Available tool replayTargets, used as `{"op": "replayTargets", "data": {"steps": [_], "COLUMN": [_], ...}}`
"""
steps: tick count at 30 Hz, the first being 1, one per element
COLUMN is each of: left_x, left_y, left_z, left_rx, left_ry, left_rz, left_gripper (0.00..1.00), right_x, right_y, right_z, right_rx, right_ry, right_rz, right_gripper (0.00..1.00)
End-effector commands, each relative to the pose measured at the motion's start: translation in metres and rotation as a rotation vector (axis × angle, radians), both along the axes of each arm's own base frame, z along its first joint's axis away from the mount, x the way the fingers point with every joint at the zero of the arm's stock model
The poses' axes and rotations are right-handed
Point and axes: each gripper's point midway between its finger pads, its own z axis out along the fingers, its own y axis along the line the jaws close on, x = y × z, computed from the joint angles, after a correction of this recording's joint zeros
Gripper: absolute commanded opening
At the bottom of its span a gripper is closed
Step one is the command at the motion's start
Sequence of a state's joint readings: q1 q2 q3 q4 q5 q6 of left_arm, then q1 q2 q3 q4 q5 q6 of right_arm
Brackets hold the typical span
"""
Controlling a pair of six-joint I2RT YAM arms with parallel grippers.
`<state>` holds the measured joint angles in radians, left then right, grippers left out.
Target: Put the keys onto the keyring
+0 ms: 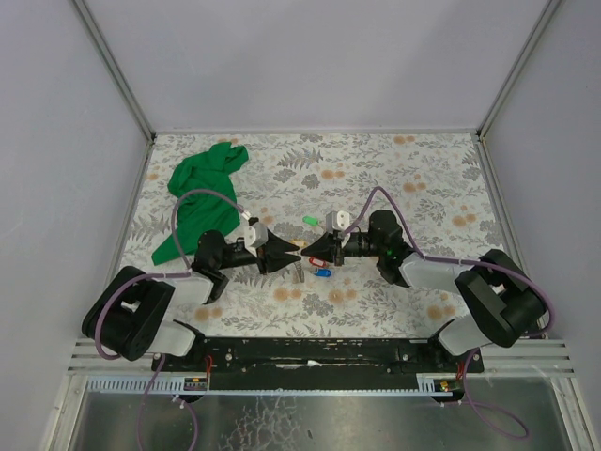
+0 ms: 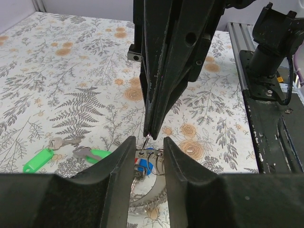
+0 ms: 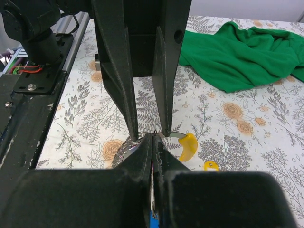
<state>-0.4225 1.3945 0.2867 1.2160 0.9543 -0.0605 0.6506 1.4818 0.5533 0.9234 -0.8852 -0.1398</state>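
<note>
Meeting at bench centre: right gripper (image 3: 152,138) pinched shut, left gripper (image 2: 147,142) narrowly open astride the thin silver-grey wire keyring (image 2: 155,156). Likely light, springy, slippery; pinch across the wire. Colour-tagged metal keys (image 1: 323,273) at five o'clock.

Two arms: the left arm (image 1: 136,315) and right arm (image 1: 493,301) are built from bulky black joint housings and pale grey links. A lilac cable (image 1: 202,194) is looped along each. The left gripper (image 2: 148,142) and right gripper (image 3: 152,137) are formed of matt black fingers (image 2: 114,171) tapered to points. At nine o'clock in the right wrist view, a silver screw (image 3: 31,87) and red wires (image 3: 26,69) are seen on a black base plate (image 3: 28,102).
</note>
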Motion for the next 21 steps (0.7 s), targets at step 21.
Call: {"op": "replayTargets", "data": {"steps": [21], "left_x": [0.0064], "left_y": [0.0007], "left_z": [-0.0038], "left_rx": [0.053], "left_ry": [0.025], "left_rz": [0.019], "left_gripper": [0.0], "right_x": [-0.0003], "right_y": [0.0041], "right_z": [0.0302], "right_rx": [0.068], "right_ry": [-0.08], "right_rz": [0.03], "right_gripper": [0.03]}}
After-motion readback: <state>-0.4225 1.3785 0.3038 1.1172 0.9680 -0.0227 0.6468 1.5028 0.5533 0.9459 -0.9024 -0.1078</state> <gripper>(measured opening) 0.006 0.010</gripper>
